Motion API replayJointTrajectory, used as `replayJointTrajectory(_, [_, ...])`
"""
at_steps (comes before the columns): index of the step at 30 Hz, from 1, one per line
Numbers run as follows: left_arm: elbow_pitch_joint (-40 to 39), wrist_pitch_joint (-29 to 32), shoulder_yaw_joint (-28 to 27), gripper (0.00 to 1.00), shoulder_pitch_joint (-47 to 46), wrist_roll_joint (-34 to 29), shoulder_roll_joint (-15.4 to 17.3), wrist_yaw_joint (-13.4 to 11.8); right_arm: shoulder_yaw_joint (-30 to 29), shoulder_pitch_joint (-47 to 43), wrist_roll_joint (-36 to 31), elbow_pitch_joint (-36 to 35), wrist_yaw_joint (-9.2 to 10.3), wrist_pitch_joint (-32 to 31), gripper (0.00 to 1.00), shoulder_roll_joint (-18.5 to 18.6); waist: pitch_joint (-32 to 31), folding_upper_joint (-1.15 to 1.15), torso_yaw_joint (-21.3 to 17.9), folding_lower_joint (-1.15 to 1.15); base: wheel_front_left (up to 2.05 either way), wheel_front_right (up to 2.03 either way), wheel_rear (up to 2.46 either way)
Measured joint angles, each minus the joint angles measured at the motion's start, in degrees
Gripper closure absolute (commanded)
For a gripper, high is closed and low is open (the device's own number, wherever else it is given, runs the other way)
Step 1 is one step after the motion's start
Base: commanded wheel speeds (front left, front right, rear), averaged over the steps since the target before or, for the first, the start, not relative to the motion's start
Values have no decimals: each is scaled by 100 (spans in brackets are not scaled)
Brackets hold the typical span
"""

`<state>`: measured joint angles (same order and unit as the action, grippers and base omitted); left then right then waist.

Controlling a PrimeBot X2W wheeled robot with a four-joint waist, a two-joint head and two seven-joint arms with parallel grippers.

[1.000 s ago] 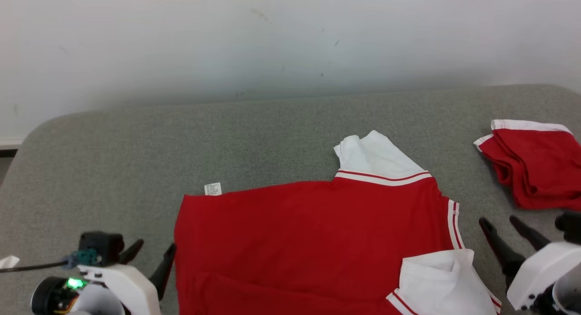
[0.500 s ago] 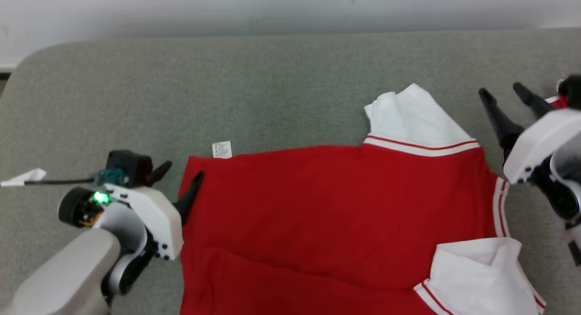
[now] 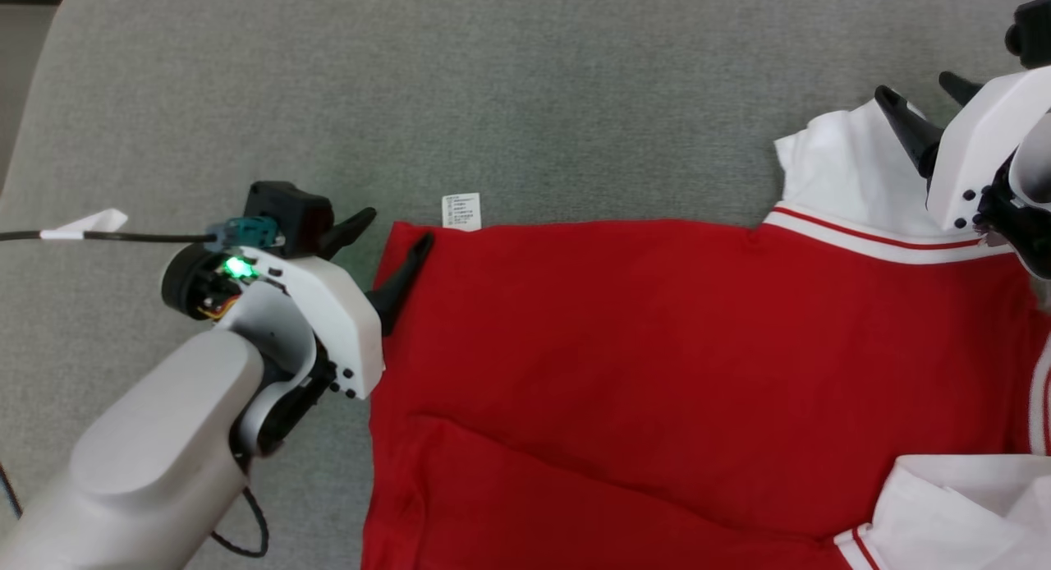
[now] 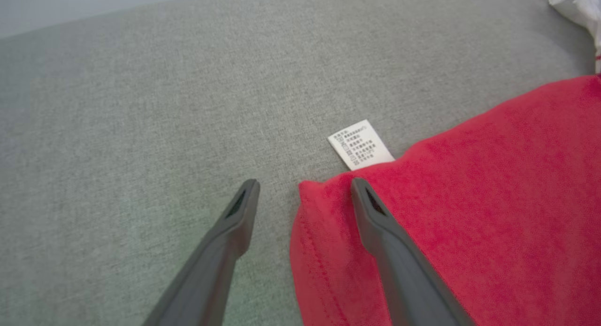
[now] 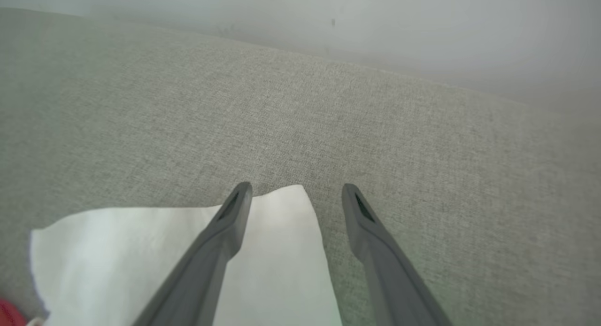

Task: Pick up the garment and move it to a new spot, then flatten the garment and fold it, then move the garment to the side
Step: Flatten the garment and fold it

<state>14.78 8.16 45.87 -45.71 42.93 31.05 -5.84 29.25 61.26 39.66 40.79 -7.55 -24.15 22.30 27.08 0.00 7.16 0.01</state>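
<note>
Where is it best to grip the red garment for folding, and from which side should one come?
Probably the far left corner of the red garment, beside the white care label. Come from its left edge, low over the grey surface: the cloth lies flat there, the corner's hem is exposed, and the open left jaws straddle it.

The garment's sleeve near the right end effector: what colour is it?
The sleeve is white, clearest in the head view.

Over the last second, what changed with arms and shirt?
Both arms reached forward: left gripper now straddles the garment at its far-left corner by the care label, right gripper straddles the white sleeve tip. Both open, nothing gripped. Garment lies as before; the head camera tilted down.
</note>
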Motion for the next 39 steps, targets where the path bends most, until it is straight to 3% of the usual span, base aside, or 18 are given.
replayJointTrajectory(12, [233, 96, 137, 0, -143, 25, -148, 234, 626, 357, 826, 691, 0, -662, 0, -48, 92, 0, 146, -1, 0, 0, 0])
replayJointTrajectory(13, [238, 148, 151, 0, -154, 54, -157, 242, 658, 376, 901, 708, 0, -728, 6, -54, 87, 0, 135, -1, 0, 0, 0])
replayJointTrajectory(14, [255, 212, 174, 0, -171, 71, -157, 263, 694, 393, 957, 715, 0, -783, 26, -55, 83, 0, 121, -1, 0, 0, 0])
replayJointTrajectory(15, [271, 289, 208, 0, -194, 77, -146, 290, 743, 409, 1001, 713, 0, -844, 53, -57, 76, 0, 105, -1, 0, 0, 0])
replayJointTrajectory(17, [279, 339, 208, 0, -209, 101, -138, 296, 828, 417, 1098, 692, 0, -965, 69, -64, 63, 0, 68, -1, 0, 0, 0])
replayJointTrajectory(18, [294, 391, 210, 7, -209, 131, -136, 298, 877, 413, 1158, 669, 0, -989, 87, -67, 53, 0, 49, -1, 0, 0, 0])
replayJointTrajectory(19, [311, 446, 216, 27, -210, 145, -132, 304, 922, 404, 1211, 647, 0, -1014, 100, -59, 41, 0, 31, -1, 0, 0, 0])
replayJointTrajectory(21, [346, 498, 212, 80, -211, 171, -123, 299, 1018, 374, 1293, 593, 0, -1029, 100, -54, 24, 0, -4, -1, 0, 0, 0])
replayJointTrajectory(22, [366, 532, 212, 100, -212, 193, -120, 293, 1065, 359, 1321, 550, 2, -992, 100, -44, 18, 0, -19, -1, 0, 0, 0])
replayJointTrajectory(27, [426, 488, 189, 100, -208, 208, -115, 248, 1178, 290, 1369, 545, 3, -368, 100, -15, -45, 0, -65, -1, 0, 0, 0])
replayJointTrajectory(32, [544, 375, 112, 100, -134, 208, -38, 123, 1101, 289, 1330, 975, 1, 385, 100, -68, -224, 0, -106, -1, 0, 0, 0])
replayJointTrajectory(39, [572, 339, 111, 100, 22, 232, 71, 41, 1180, 287, 1402, 1124, 1, 914, 100, -179, -491, 0, -249, -1, 0, 0, 0])
